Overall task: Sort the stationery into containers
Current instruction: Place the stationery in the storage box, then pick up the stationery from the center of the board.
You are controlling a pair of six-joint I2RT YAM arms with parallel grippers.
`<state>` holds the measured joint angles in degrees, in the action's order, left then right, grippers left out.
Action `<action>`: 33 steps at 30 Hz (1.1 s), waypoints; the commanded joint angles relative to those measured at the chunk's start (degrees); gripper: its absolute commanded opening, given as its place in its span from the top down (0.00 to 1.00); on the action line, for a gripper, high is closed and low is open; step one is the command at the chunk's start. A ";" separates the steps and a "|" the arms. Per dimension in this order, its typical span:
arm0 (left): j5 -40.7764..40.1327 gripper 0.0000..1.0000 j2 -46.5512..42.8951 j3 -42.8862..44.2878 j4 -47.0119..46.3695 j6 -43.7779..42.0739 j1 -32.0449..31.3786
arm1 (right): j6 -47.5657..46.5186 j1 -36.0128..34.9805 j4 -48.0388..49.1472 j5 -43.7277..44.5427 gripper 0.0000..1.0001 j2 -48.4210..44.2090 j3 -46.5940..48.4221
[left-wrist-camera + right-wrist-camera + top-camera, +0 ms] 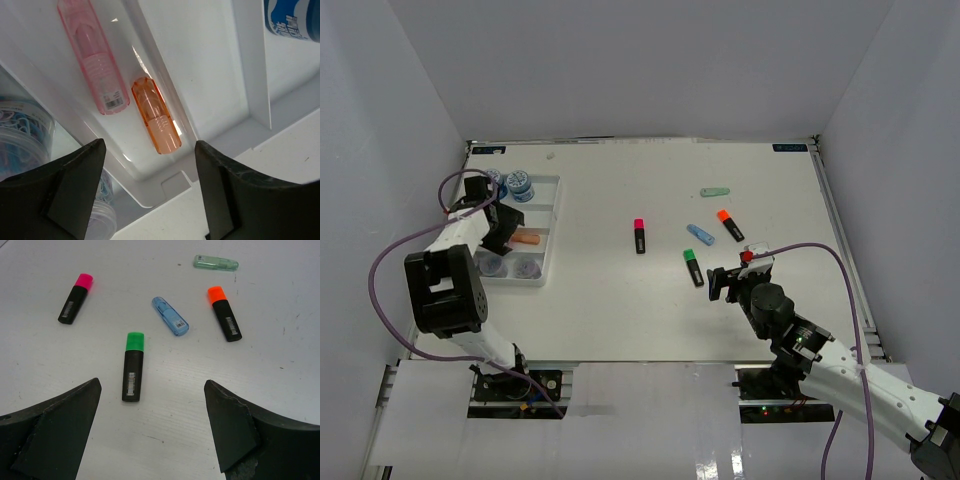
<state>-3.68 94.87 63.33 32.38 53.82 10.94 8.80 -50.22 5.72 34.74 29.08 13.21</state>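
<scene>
judging the green-capped highlighter [133,367] as the likely next pick, i'd call it light, stiff and smooth-sided, so a nudge could make it skid or roll. the middle of its black barrel looks the place to pinch, not the cap. it lies flat on the desk [165,430] just ahead of my right fingers [50,435], which stand wide apart and hold nothing. the blue marker [170,315], orange-capped highlighter [224,314], pink-capped highlighter [76,298] and green marker [215,262] lie farther off, all apart from one another, so there is open room around each.

at the far left, my left fingers [75,190] are spread and empty over the tray [556,215]. the orange marker [156,116] lies loose in a long compartment near the pink marker [92,55], and round jars [521,185] sit in neighbouring compartments. the tray's low dividers and rim are the edges to clear.
</scene>
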 commanded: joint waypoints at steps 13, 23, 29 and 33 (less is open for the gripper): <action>14.19 0.02 -26.04 -5.31 -8.28 -22.70 0.22 | -0.01 17.06 0.44 -13.42 0.09 18.34 12.78; 25.56 0.02 -35.90 -20.61 -18.40 -29.74 -3.03 | -9.32 25.60 0.09 -31.74 0.09 44.82 29.04; 27.68 0.02 -35.10 -21.32 -17.44 -30.18 -3.47 | -18.36 28.33 0.09 -39.65 0.00 54.94 33.54; 27.41 0.02 -35.19 -21.06 -17.26 -29.92 -3.38 | -21.80 30.52 -0.09 -46.24 0.06 58.71 35.91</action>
<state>22.00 60.71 41.74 16.86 24.82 7.73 -7.73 -21.04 4.38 -4.36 86.70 45.67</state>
